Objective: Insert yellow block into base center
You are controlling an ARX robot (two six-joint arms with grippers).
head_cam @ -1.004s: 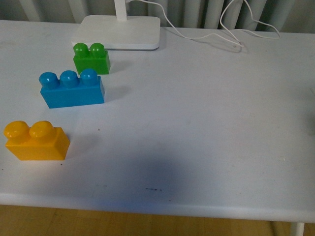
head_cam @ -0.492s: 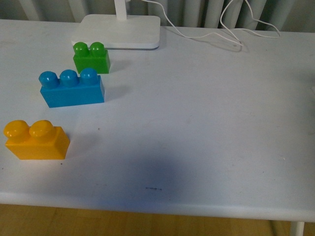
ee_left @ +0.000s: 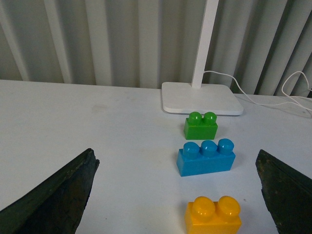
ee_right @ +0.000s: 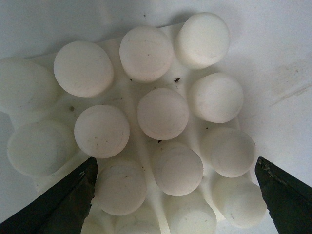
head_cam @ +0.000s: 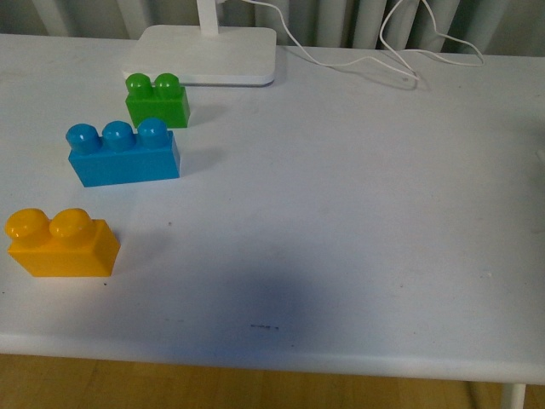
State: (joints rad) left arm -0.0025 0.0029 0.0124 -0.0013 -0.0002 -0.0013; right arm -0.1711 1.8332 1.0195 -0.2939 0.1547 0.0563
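Observation:
The yellow block (head_cam: 62, 244) stands on the white table at the near left, studs up. It also shows in the left wrist view (ee_left: 213, 215), between the open fingers of my left gripper (ee_left: 178, 195), a little ahead of them. The white studded base (ee_right: 146, 126) fills the right wrist view. My right gripper (ee_right: 175, 195) hangs open close above it, one finger to each side. The base and both grippers are out of the front view.
A blue three-stud brick (head_cam: 124, 154) and a green two-stud brick (head_cam: 157, 100) stand in a row beyond the yellow block. A white lamp foot (head_cam: 204, 54) with a cable (head_cam: 400, 60) sits at the table's back. The table's front edge (head_cam: 272, 365) is near.
The front view has shifted by a pixel or two. No brick has moved on the table.

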